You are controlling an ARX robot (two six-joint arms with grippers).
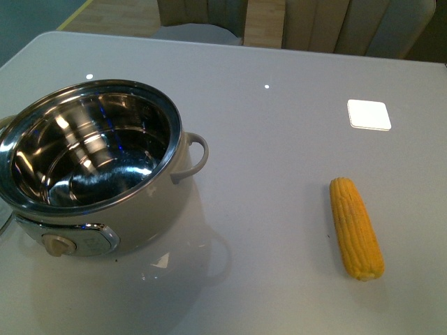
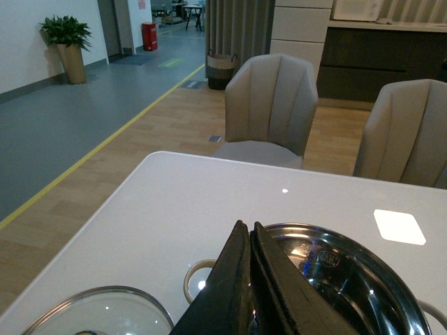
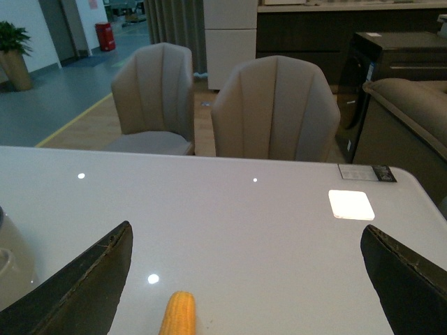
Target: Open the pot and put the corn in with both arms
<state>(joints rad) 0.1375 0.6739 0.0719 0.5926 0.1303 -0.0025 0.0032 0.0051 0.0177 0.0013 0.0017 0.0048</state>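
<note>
The cream-white pot (image 1: 94, 157) stands open at the table's left, its steel interior empty, knob facing front. It also shows in the left wrist view (image 2: 349, 279). The yellow corn (image 1: 356, 227) lies on the table at the right, apart from the pot. Neither arm shows in the front view. My left gripper (image 2: 246, 227) is shut and empty, above the pot's near rim. A glass lid (image 2: 98, 310) lies on the table beside the pot. My right gripper (image 3: 248, 244) is open wide, with nothing between its fingers.
A white square patch (image 1: 369, 114) is on the table at the back right. Beige chairs (image 3: 276, 112) stand behind the table's far edge. The pot's loop handle (image 1: 195, 157) sticks out toward the table's middle.
</note>
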